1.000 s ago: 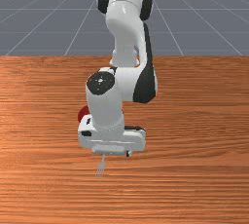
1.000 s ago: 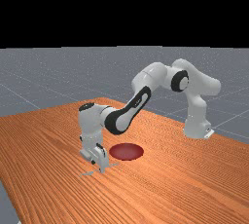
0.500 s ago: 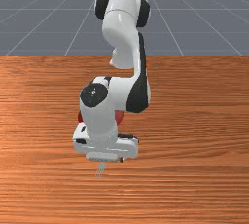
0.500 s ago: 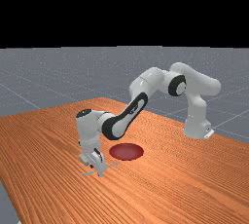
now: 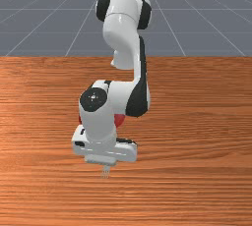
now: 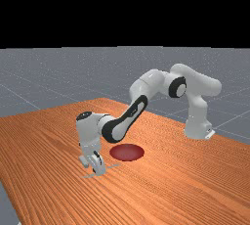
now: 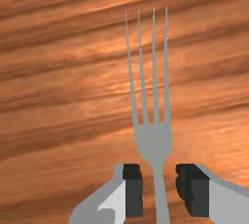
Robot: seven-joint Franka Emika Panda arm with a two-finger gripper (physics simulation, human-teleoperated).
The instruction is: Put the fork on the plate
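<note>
Grey fork [image 7: 155,142] — near red plate [image 6: 127,152]

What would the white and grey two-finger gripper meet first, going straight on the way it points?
Probably the orange-brown wooden table; the open gripper straddles the grey four-tined fork, though depth is unclear.

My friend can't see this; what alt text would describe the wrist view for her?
A four-tined grey fork lies on a wooden table, its handle between the open black-padded jaws of the end effector, with a gap on each side.
</note>
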